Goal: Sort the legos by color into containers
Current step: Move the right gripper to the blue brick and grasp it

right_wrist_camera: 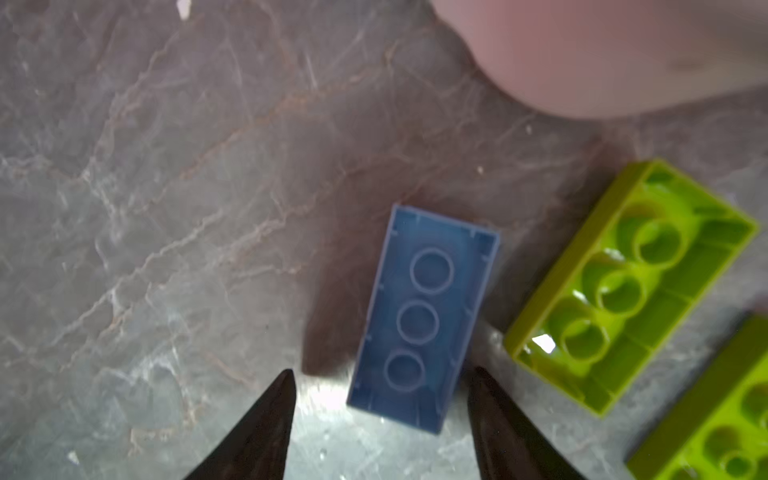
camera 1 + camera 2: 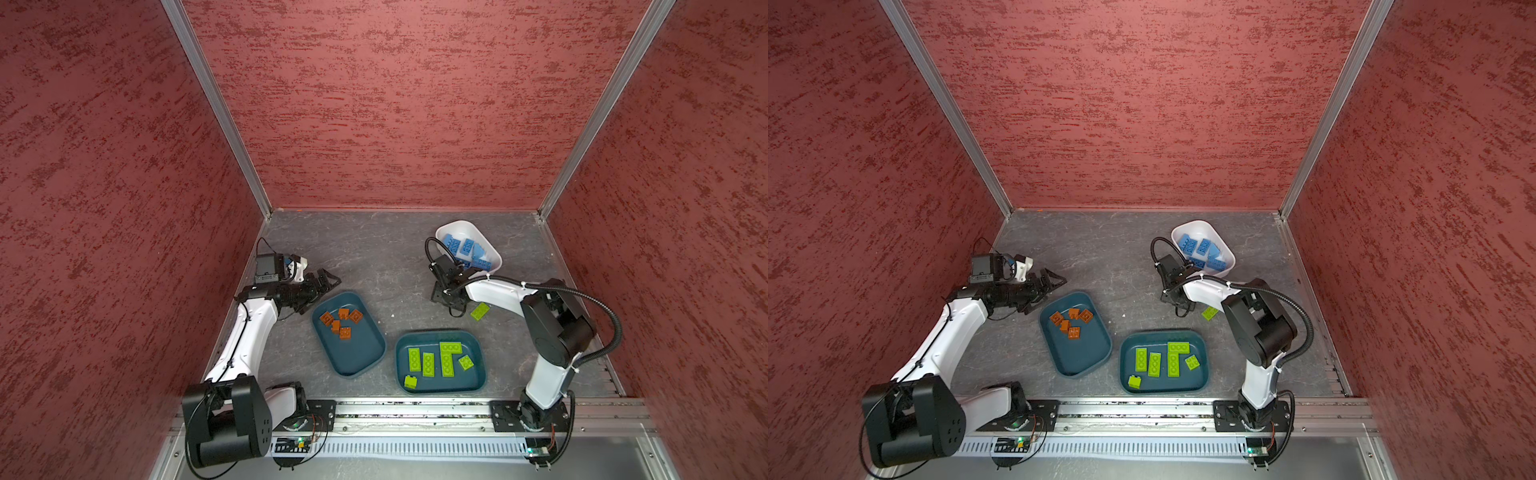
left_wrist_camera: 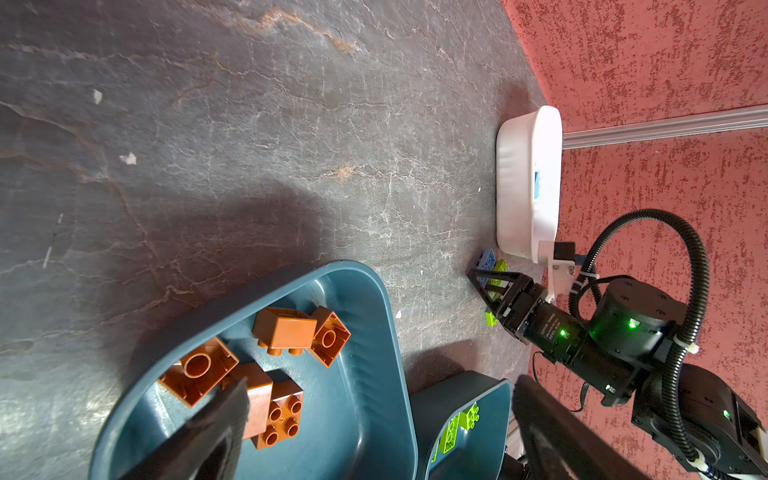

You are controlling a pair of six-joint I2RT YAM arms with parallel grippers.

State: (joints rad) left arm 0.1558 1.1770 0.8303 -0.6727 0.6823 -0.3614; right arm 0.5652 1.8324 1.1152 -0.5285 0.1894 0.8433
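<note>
- Left teal tub (image 2: pixel 361 357): sits on the desk (image 2: pixel 374 257) toward the left arm. It holds only the brown bricks (image 2: pixel 344 313), bunched at its far end and touching one another.
- Right teal tub (image 2: pixel 457 384): just beside the first, nearer the front rail. It holds only the green bricks (image 2: pixel 428 364), spread flat; two of them meet in an L.
- White tub (image 2: pixel 457 227): well apart at the back right, holding the blue bricks (image 2: pixel 467 245) in a heap.
- Left pincer (image 2: pixel 320 293): spread to its widest and holding nothing. It hangs over the far left rim of the left teal tub.
- Right pincer (image 1: pixel 382 370): partly spread, pointing down at the desk between the white tub and the right teal tub. Its tips straddle the near end of a blue brick (image 1: pixel 424 316) lying studs down. One fingertip (image 1: pixel 482 386) is at the brick's side (touching or just short, I cannot tell), and the other stands clear of it, so nothing is clamped.
- Loose green bricks (image 1: pixel 631 286): both studs down on the desk, just beside the blue brick.
- Count: three tubs, five brown bricks, six green bricks in their tub plus two loose. About five blue bricks are in the white tub (the arm hides one corner), plus one loose.
</note>
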